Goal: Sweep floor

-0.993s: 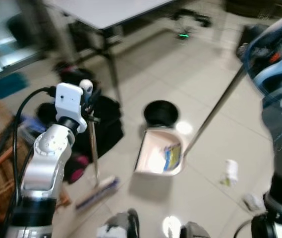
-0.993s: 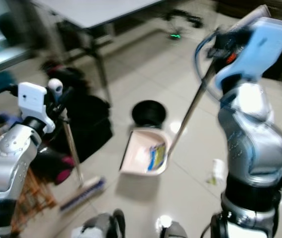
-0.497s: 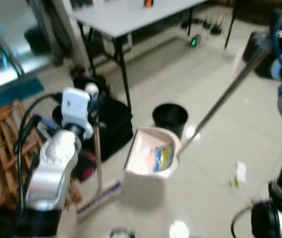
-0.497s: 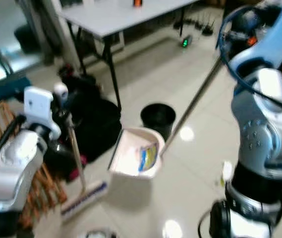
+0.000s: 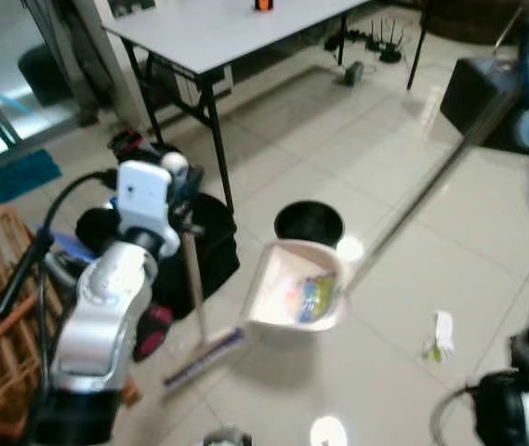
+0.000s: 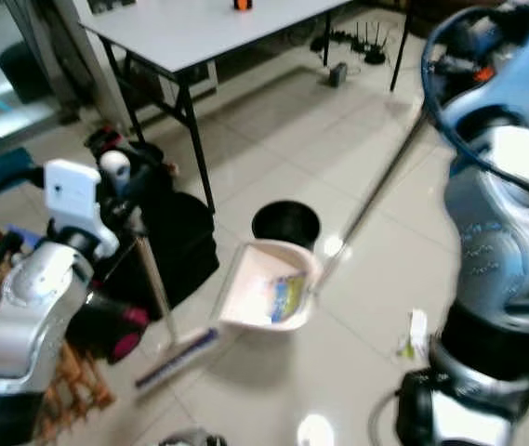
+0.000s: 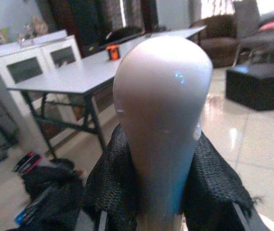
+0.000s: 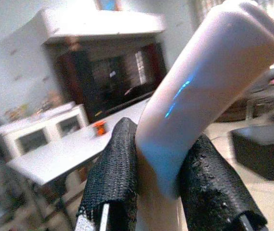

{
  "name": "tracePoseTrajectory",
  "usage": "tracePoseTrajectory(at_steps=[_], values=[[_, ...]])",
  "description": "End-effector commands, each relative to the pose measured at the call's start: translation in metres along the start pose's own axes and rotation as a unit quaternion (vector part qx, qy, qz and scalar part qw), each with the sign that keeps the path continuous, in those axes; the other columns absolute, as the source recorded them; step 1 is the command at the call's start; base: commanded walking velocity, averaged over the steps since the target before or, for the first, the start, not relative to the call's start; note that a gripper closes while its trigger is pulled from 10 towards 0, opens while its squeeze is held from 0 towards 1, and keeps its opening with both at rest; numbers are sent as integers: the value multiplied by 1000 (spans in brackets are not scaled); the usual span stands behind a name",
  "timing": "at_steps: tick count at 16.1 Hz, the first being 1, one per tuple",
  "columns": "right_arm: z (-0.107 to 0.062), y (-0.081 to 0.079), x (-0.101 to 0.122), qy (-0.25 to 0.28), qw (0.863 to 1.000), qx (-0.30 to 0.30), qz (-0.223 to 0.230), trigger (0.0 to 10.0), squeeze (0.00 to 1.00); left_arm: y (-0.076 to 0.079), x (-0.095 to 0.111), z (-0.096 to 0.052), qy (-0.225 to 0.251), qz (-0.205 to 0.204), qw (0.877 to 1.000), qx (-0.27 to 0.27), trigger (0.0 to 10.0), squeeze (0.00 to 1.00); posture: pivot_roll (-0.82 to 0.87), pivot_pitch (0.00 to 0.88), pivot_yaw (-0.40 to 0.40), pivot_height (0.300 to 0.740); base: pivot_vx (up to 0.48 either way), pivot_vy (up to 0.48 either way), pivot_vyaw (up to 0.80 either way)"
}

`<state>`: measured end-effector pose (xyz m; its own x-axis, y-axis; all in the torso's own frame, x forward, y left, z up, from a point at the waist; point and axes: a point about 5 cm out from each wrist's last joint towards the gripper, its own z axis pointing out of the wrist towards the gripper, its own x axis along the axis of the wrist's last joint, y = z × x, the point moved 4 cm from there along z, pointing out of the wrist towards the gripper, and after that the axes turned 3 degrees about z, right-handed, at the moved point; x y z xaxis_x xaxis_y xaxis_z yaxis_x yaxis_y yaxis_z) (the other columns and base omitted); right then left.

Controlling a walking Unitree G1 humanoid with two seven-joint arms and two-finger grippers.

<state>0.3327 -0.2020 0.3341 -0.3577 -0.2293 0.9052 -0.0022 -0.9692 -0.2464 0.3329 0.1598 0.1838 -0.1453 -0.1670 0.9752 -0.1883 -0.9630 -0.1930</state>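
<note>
Clamped tight — left gripper (image 7: 158,192) on broom (image 5: 195,307), right gripper (image 8: 158,192) on dustpan (image 5: 297,297) handle — best kept level over black bin (image 5: 309,223) before tipping.

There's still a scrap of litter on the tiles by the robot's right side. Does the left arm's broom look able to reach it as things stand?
Probably not yet. The left gripper holds the broom on the robot's left, and the dustpan sits between its head and the litter on the right.
</note>
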Motion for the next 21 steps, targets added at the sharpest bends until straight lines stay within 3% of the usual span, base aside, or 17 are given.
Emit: tracePoseTrajectory(at_steps=[1,10,16,21], values=[[-1,-2,13,24,1000,4,5,10000,0,-1,6,1,8,10,1000,4,10000,0,-47,54,83,740,394,0,0],[4,1,14,31,999,-4,11,10000,0,-7,2,-4,2,10,1000,23,10000,0,-36,53,63,740,395,0,0],[5,6,16,36,999,-15,11,10000,0,-7,2,-3,0,11,1000,21,10000,0,-36,52,69,740,394,0,-501],[5,2,10,30,999,-8,9,10000,0,-9,-2,-7,-6,14,1000,24,10000,0,-27,53,61,740,397,0,0]])
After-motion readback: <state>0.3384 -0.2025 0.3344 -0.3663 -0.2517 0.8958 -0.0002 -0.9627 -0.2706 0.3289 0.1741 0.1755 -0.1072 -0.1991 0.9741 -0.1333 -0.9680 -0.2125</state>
